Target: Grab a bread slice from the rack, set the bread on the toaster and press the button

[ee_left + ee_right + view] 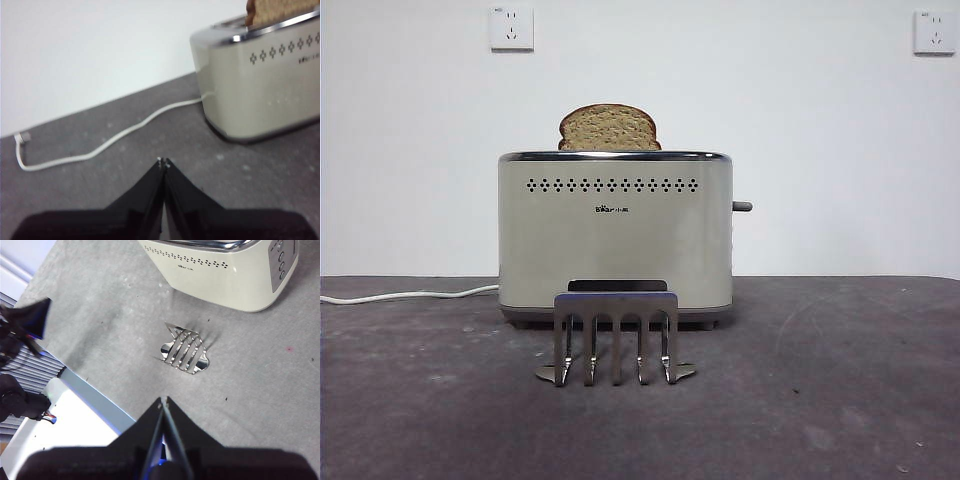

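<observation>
Nearest in the front view, the rack [616,338] stands empty on the grey surface [840,400], its prongs pointing down to little flat feet. It sits just in front of the toaster [615,235], apart from it as the right wrist view shows, where the rack [183,347] lies on bare surface between the camera and the toaster's [220,270] front wall.

Behind the rack, the cream toaster stands square to the front camera, with a row of dotted holes [612,185] and a small dark logo [611,209] below them. The button [742,206] sticks out sideways from the end wall, near the top on the right of the front picture; whether it is pressed down I cannot tell from here. The slice of bread [609,128] stands upright in the toaster's slot, its rounded top and dark crust rising above the chrome rim. A white cord [410,295] trails from the toaster's other end across the surface.

Neither arm shows in the front view. The left hand [163,161] hangs over bare surface well apart from the toaster [265,80], its jaws pressed together and holding nothing. The right hand [163,401] is likewise closed and empty, above the surface short of the rack.

On the white wall behind are two sockets [511,28].
</observation>
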{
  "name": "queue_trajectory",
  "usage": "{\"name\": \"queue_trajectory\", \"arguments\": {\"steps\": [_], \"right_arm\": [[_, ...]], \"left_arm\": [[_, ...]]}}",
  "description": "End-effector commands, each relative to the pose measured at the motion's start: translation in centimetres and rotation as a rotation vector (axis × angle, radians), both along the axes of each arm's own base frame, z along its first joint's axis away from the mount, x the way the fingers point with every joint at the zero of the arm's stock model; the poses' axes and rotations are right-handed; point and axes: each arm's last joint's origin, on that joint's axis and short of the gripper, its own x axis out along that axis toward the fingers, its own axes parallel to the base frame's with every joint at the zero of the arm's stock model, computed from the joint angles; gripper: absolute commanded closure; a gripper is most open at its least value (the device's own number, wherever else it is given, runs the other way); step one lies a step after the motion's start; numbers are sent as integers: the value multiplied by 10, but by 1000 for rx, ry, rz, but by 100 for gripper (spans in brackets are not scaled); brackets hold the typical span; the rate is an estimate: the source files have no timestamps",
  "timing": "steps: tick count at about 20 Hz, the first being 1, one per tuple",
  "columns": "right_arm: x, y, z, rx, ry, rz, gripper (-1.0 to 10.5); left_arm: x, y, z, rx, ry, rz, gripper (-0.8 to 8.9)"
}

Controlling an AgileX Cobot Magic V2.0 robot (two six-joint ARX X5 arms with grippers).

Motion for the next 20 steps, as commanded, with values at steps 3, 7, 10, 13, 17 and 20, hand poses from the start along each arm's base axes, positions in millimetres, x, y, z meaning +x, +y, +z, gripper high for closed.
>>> {"name": "queue_trajectory", "arguments": {"steps": [3, 7, 10, 13, 17, 20], "right_arm": [[1, 0, -2, -5, -2, 4, 946], [1, 0, -2, -6, -2, 4, 946], [1, 0, -2, -5, -2, 4, 946], [1, 0, -2, -5, -2, 4, 946], [1, 0, -2, -5, -2, 4, 946], [1, 0, -2, -5, -2, 4, 946]], "left_arm": [[0, 0, -22, -34, 55, 8, 817], [-2, 0, -27, -74, 109, 7, 817], [-1, 0, -26, -134, 113, 16, 817], [-1, 0, -26, -133, 113, 22, 817], [-1, 0, -26, -133, 113, 22, 817], [-1, 0, -26, -133, 113, 22, 817]]}}
